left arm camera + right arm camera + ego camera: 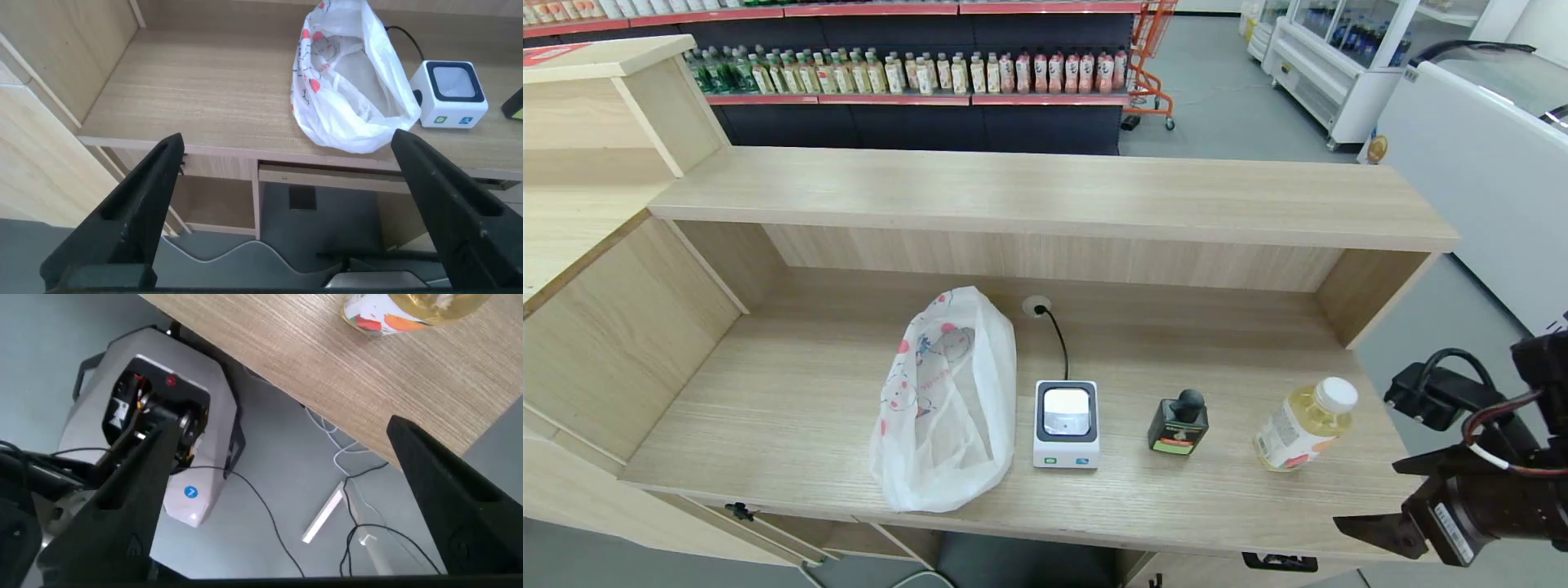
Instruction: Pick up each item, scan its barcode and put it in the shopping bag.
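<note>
Both pincers are released and hold nothing: left gripper (283,208), right gripper (282,510). Just beside the scanner (1066,423), on its left, lies the shopping bag (947,400). On its right are a dark bottle (1178,425), then a yellow bottle (1305,426).

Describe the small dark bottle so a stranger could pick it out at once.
Start at the wooden counter, where a white scanner sits near the middle. The small dark bottle stands just right of it, before the yellow drink bottle. It alone is black, squat, with a rounded black cap.
</note>
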